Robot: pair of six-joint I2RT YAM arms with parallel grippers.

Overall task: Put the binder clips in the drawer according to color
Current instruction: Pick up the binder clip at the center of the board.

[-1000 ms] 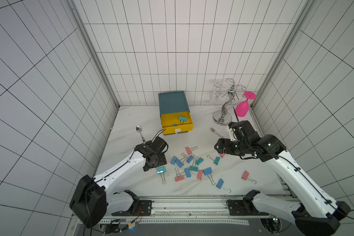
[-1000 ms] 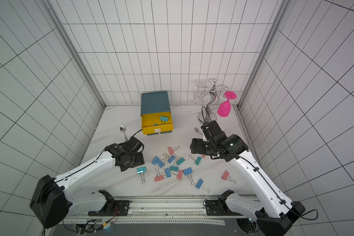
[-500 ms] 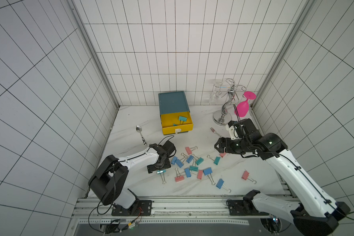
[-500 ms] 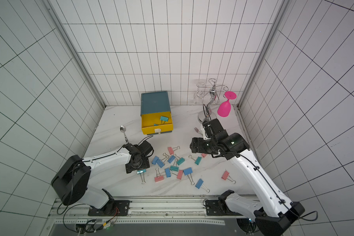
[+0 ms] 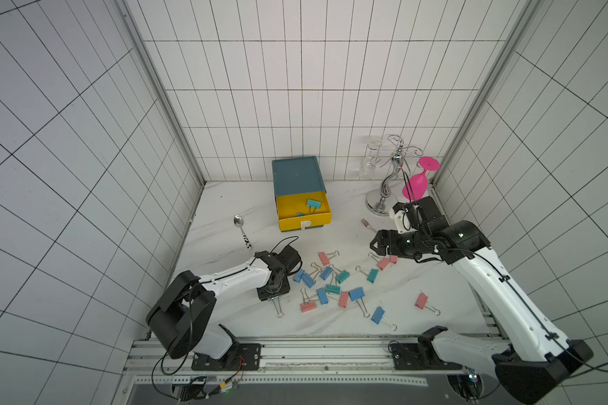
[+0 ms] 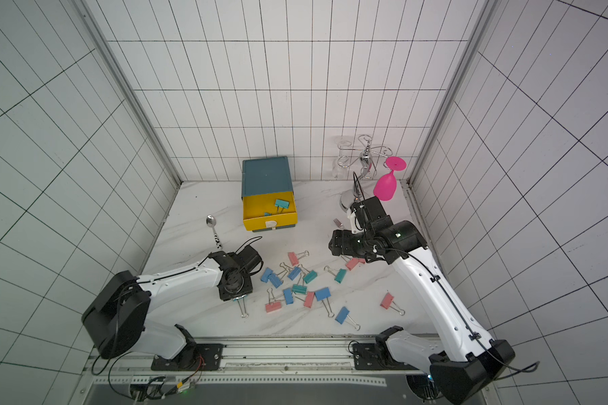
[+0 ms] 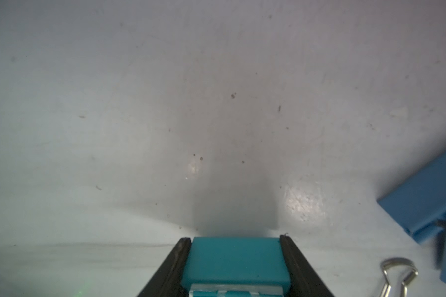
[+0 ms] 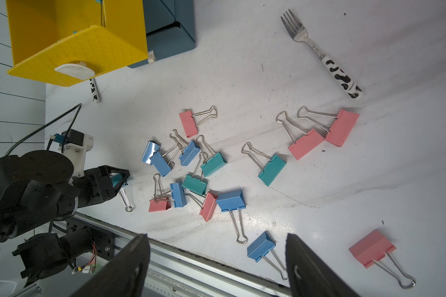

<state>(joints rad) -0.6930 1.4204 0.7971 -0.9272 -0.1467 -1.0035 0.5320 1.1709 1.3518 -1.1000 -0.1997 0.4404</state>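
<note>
In both top views the yellow drawer [image 5: 304, 221] stands pulled out of its blue-green cabinet [image 5: 297, 173] at the back of the table [image 5: 225, 315]. It holds a stored clip [image 5: 313, 203], teal, toward its right side, and a second scrap of teal by its front wall (too small to tell what it is). In front of it, loose clips [image 5: 325, 284] in teal, blue and pink lie scattered mid-table, some overlapping. One pink and one blue lie apart toward the front right. The left gripper [image 5: 273, 296] points straight down at the pile's left edge, with a wire handle sticking out beneath it. The right gripper [image 5: 375, 245] hangs above the table just beside two pink clips, jaws apart and grasping nothing. A spoon [image 5: 242, 231] lies left of the drawer and a fork [image 5: 366, 223] right of it. A rack [image 5: 386, 182] with a pink glass [image 5: 416, 185] stands in the back right corner.

In the left wrist view two black fingers [image 7: 175, 267] press flat against either side of a teal clip [image 7: 234, 259], clenched on its body. A blue clip [image 7: 422, 195] lies near it.

In the right wrist view the right gripper's fingers [image 8: 129, 267] are spread wide with only table between them. The teal clip's handle rests on the table under the left gripper [image 8: 120, 180]. The drawer [image 8: 83, 56] shows its front and white pull, its inside mostly hidden.
</note>
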